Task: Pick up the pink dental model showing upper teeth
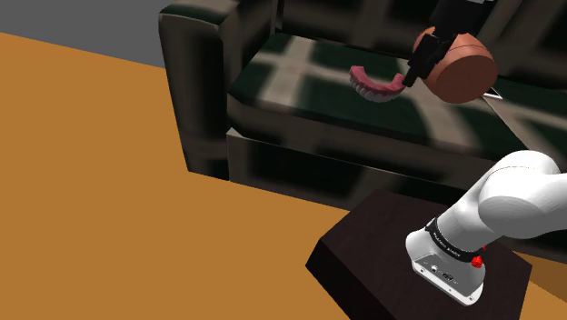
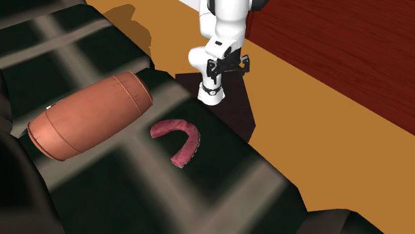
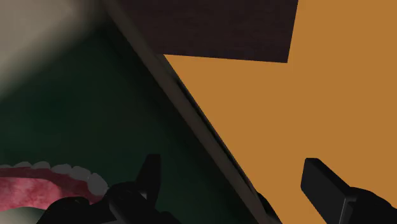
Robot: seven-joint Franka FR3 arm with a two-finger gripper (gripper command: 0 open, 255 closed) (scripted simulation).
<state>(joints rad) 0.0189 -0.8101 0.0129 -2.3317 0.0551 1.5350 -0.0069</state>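
Observation:
The pink dental model point(image 1: 375, 85) lies on the sofa's dark plaid seat point(image 1: 300, 86), a horseshoe shape with white teeth. In the second exterior view the dental model point(image 2: 179, 141) rests near the seat's front edge. My black gripper point(image 1: 413, 75) hangs just at the shoulder view's right of the model, in front of a brown cylinder cushion point(image 1: 462, 69). In the wrist view the gripper point(image 3: 236, 186) is open. The dental model point(image 3: 48, 184) sits outside one finger point(image 3: 150, 181), not between the two. Between the fingers I see the seat's edge and orange floor.
The brown cylinder cushion point(image 2: 90, 117) lies on the seat beside the model. A dark sofa armrest point(image 1: 195, 73) rises at the shoulder view's left. The orange floor point(image 1: 109, 182) spreads in front, with my dark stand point(image 1: 382, 264) and white arm point(image 1: 509, 195) on it.

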